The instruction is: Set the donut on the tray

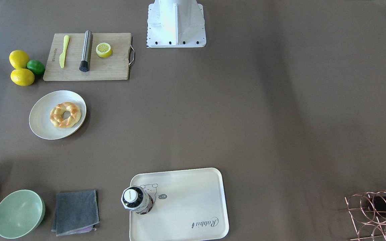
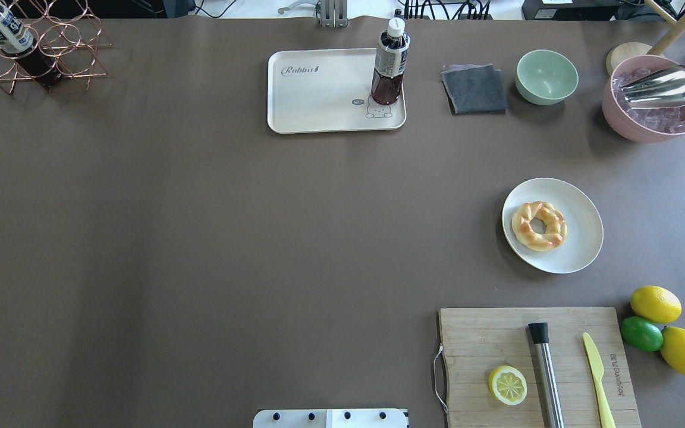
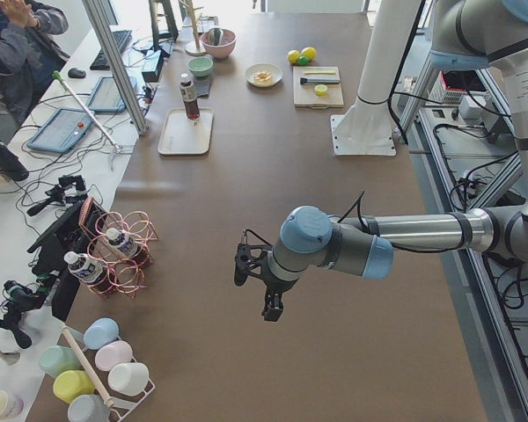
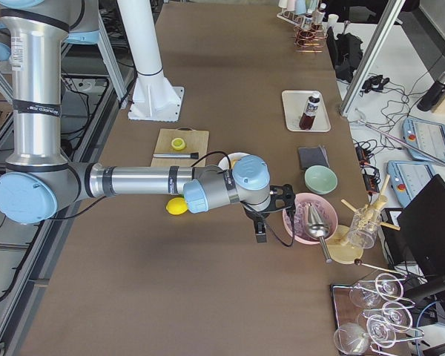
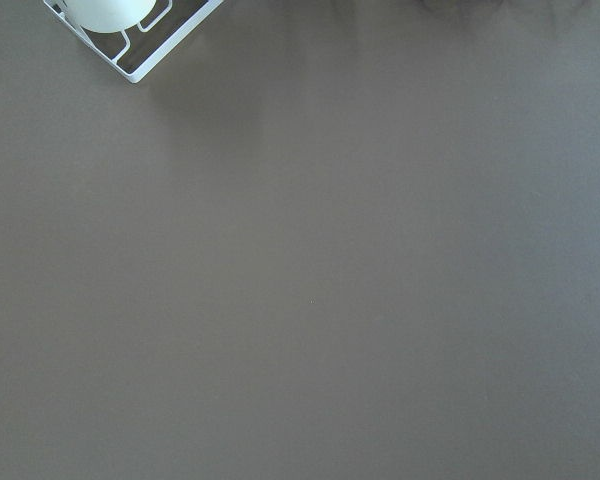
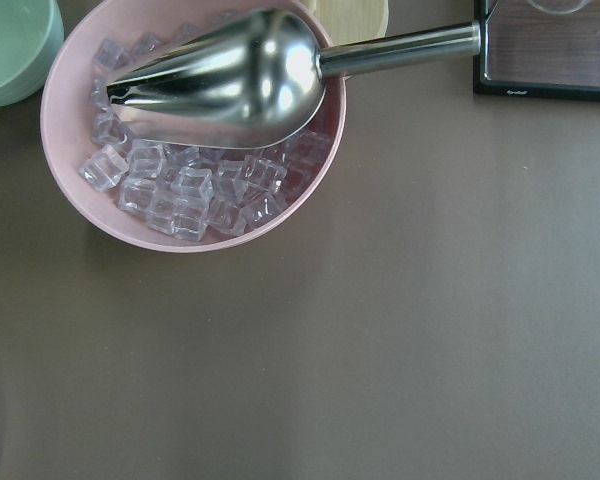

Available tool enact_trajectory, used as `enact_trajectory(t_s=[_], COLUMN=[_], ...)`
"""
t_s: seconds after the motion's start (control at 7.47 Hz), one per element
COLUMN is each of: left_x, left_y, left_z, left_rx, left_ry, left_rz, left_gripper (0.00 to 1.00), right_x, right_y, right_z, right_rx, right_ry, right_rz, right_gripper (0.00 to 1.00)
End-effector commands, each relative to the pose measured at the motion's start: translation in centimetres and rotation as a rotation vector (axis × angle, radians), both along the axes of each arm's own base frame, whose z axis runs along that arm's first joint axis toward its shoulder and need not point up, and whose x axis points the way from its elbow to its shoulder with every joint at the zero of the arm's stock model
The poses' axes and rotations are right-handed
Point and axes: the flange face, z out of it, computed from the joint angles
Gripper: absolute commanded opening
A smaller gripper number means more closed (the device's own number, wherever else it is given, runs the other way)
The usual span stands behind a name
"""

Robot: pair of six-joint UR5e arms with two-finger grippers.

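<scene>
The donut (image 1: 65, 114), a braided golden ring, lies on a round off-white plate (image 1: 40, 125) on the robot's right side; it also shows in the overhead view (image 2: 539, 225). The cream tray (image 1: 186, 204) with "Rabbit" lettering lies at the far edge (image 2: 319, 95), and a dark drink bottle (image 2: 389, 65) stands on its bear-print corner. My left gripper (image 3: 255, 290) hovers over bare table far from both, open. My right gripper (image 4: 276, 215) hovers beside the pink ice bowl (image 4: 309, 217); it is open too.
A wooden cutting board (image 2: 497, 333) holds a lemon half (image 2: 508, 384), a metal muddler and a yellow knife. Two lemons and a lime (image 2: 641, 333) lie beside it. A grey cloth (image 2: 474, 89), a green bowl (image 2: 546, 76) and a copper bottle rack (image 2: 33, 53) stand along the far edge.
</scene>
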Motion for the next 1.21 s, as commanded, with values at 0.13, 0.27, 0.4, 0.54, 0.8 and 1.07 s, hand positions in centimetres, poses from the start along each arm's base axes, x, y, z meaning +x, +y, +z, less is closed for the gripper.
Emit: enact_trajectory(t_s=[0.13, 0.27, 0.4, 0.54, 0.8, 1.07], left_x=[-0.1, -0.2, -0.4, -0.4, -0.5, -0.1], left_y=[0.1, 0.3, 0.4, 1.8, 1.9, 1.7], left_z=[0.9, 1.5, 1.7, 2.2, 2.1, 1.5], left_rx=[-0.003, -0.017, -0.021, -0.038, -0.042, -0.027], left_ry=[-0.049, -0.049, -0.069, -0.067, -0.059, -0.053], left_rz=[-0.006, -0.007, -0.014, -0.020, -0.030, -0.017], left_gripper=[0.97, 0.97, 0.97, 0.97, 0.97, 0.97], right_x=[0.0, 0.1, 0.0, -0.1, -0.2, -0.4], right_y=[-0.3, 0.0, 0.3, 0.9, 0.9, 1.1], right_z=[0.6, 0.9, 1.1, 0.9, -0.3, -1.4], right_rx=[-0.007, -0.013, -0.017, -0.016, 0.005, -0.016], right_ry=[0.090, 0.089, 0.081, 0.059, 0.044, 0.027], right_rz=[0.020, 0.020, 0.015, 0.010, 0.007, 0.044], right_gripper=[1.00, 1.00, 1.00, 1.00, 1.00, 1.00])
